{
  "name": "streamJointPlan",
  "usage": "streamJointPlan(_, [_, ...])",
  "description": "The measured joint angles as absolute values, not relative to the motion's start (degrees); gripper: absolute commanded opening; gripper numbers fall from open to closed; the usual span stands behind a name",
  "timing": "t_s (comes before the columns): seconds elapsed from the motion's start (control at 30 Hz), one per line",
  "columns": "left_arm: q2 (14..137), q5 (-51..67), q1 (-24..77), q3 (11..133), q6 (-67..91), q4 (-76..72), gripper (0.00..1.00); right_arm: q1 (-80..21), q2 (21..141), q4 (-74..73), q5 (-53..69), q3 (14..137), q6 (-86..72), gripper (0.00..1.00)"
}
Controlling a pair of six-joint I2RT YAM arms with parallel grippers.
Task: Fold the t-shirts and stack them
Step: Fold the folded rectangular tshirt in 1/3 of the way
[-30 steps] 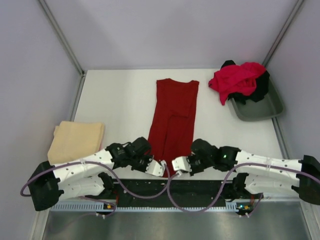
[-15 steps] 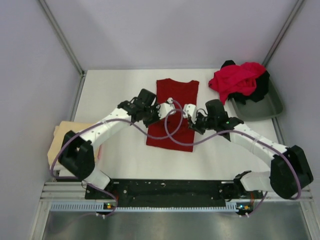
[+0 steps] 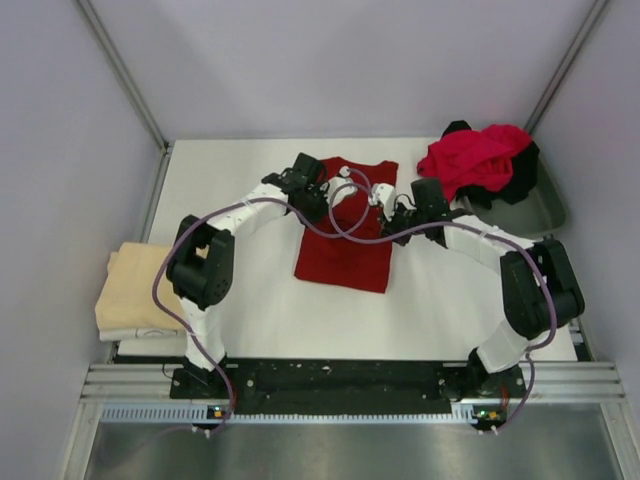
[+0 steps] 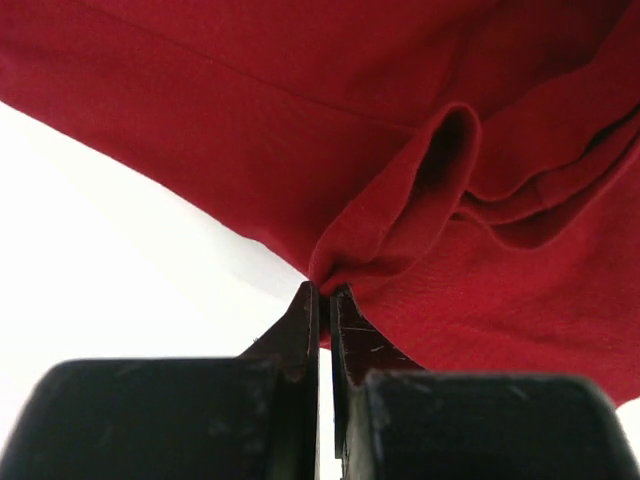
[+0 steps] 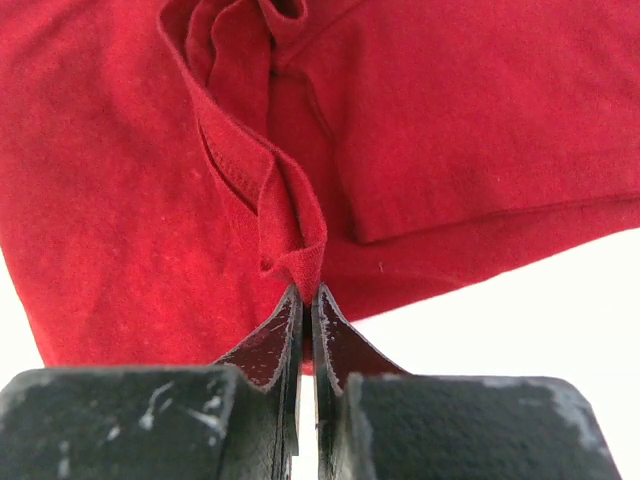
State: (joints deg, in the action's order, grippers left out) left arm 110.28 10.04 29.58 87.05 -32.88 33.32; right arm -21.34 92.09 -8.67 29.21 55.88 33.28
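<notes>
The dark maroon t-shirt (image 3: 343, 255) lies in the middle of the table, doubled over on itself. My left gripper (image 3: 332, 190) is shut on its left hem corner (image 4: 330, 270). My right gripper (image 3: 378, 196) is shut on its right hem corner (image 5: 300, 255). Both grippers hold the hem over the shirt's middle. The beige t-shirt (image 3: 140, 290) lies folded at the left edge. The bright red t-shirt (image 3: 475, 160) is bunched on the black t-shirt (image 3: 520, 180) in the tray.
A grey-green plastic tray (image 3: 530, 215) stands at the back right of the table. Purple cables (image 3: 335, 225) loop from both arms over the maroon shirt. Metal frame posts stand at the back corners.
Both grippers have carried the maroon shirt's near hem from the table's front edge up to about its middle, folding the shirt's lower part over.
</notes>
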Motion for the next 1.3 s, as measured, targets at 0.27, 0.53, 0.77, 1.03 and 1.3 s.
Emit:
streamJointPlan(0.27, [115.83, 7.75, 28.97, 91.05, -29.91, 33.89, 0.12, -19.11, 99.2, -8.78, 28.75, 60.14, 31.81, 0.18])
streamJointPlan(0.53, [120.66, 2.26, 26.57, 96.49, -24.32, 33.69, 0.45, -14.06, 108.09, -7.9, 24.62, 68.99, 24.05, 0.27])
streamJointPlan(0.77, [120.11, 0.69, 21.12, 103.42, -22.5, 32.53, 0.52, -13.13, 102.8, -6.0, 22.28, 67.35, 23.77, 0.46])
streamJointPlan(1.03, [92.58, 22.04, 20.47, 75.53, -38.44, 30.52, 0.67, -28.53, 70.32, -3.09, 28.38, 43.35, 41.32, 0.58])
streamJointPlan(1.3, [86.76, 28.6, 24.77, 54.0, -53.63, 26.02, 0.9, -39.03, 75.18, -7.07, 20.32, 37.54, 51.09, 0.58])
